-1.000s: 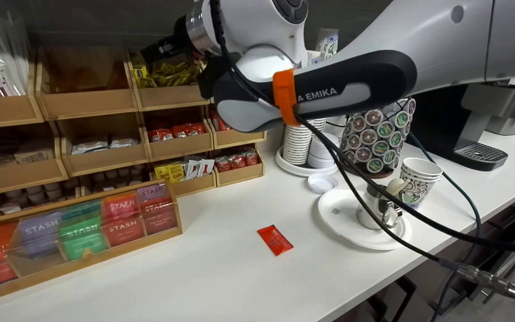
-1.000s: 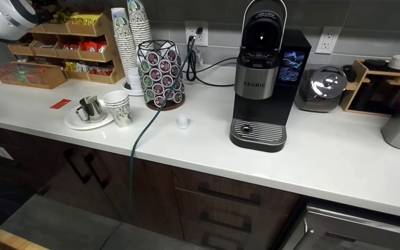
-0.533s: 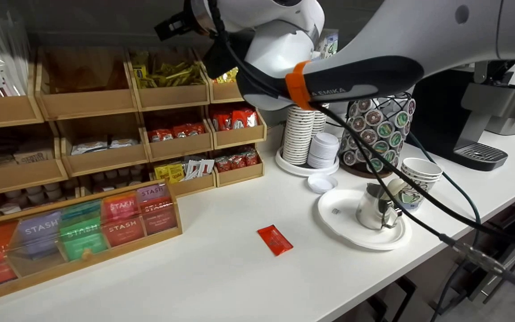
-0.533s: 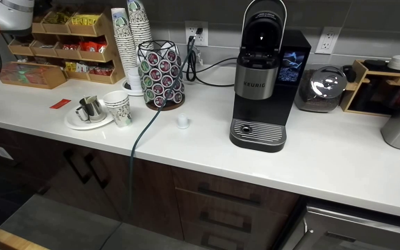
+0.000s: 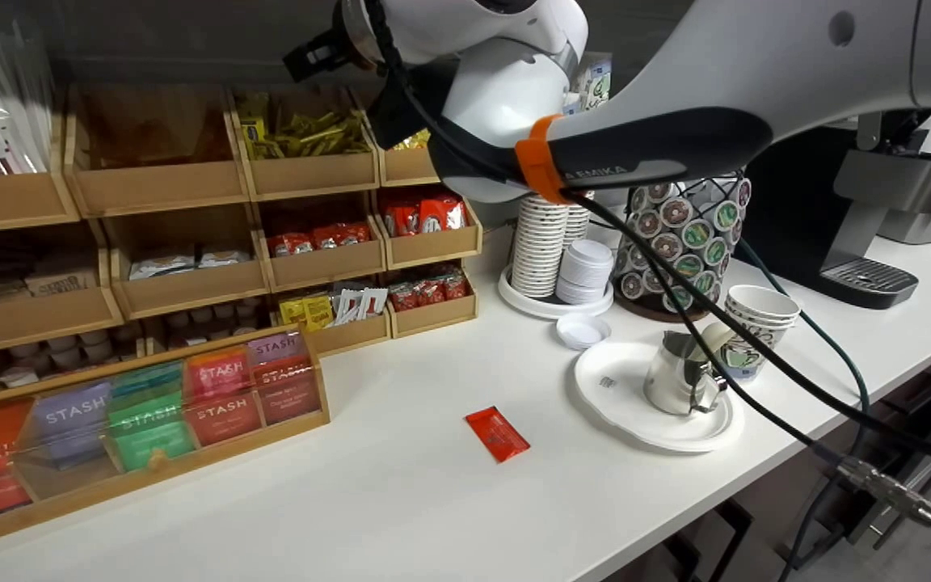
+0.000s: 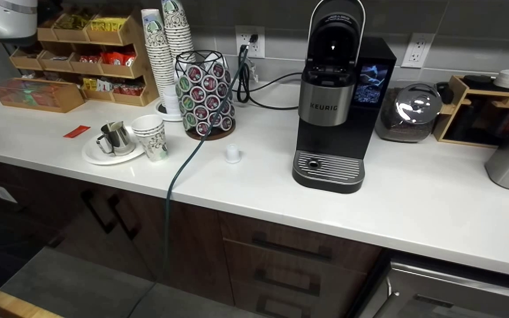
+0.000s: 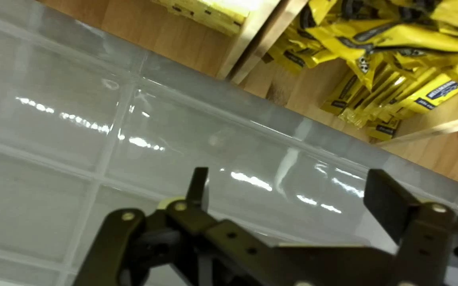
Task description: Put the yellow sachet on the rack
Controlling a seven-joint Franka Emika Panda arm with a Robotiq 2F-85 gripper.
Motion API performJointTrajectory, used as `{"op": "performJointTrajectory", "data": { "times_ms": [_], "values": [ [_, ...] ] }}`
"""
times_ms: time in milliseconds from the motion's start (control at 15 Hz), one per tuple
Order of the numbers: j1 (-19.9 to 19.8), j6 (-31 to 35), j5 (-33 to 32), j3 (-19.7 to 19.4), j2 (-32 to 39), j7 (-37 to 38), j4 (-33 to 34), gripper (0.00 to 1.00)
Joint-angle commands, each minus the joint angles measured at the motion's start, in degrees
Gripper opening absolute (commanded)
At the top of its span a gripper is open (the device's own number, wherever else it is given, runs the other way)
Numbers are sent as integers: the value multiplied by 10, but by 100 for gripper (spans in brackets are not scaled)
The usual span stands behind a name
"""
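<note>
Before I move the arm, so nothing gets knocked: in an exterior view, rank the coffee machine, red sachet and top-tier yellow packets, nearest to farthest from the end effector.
1. Yellow packets, in the rack's top tier.
2. Red sachet, on the counter.
3. Coffee machine, far right.

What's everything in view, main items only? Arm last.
rack: one, light brown, counter
yellow sachets: many, yellow, rack
red packets: many, red, rack
tea box: one, brown, counter
red sachet: one, red, counter
plate: one, white, counter
jug: one, silver, plate
paper cups: many, white, beside plate and rack
pod stand: one, black-brown, counter
coffee maker: one, black-silver, counter
jar: one, clear, counter
cupboards: several, brown, below counter
arm: one, mostly white, above counter
gripper: one, black, open, near rack
</note>
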Motion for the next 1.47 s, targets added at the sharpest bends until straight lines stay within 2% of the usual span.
{"op": "performJointTrajectory", "data": {
  "times_ms": [0, 133, 333, 400, 600, 667, 733, 1133, 1200, 1267, 1400],
  "values": [
    [16, 17, -16, 49, -41, -42, -71, 100],
    [13, 87, -13, 128, -88, -60, -142, 100],
    [-2, 166, -42, 206, -140, -50, -223, 100],
    [-1, 184, -51, 217, -154, -40, -251, 100],
    [37, 212, -63, 181, -182, -35, -332, 100],
    [55, 215, -57, 157, -188, -37, -359, 100],
    [88, 218, -31, 111, -186, -38, -385, 100],
    [255, 303, 48, -92, -176, -50, -560, 100],
    [168, 274, 91, 23, -198, -155, -483, 100],
    [193, 284, 103, -3, -201, -155, -511, 100],
    [218, 290, 112, -26, -205, -155, -539, 100]
  ]
}}
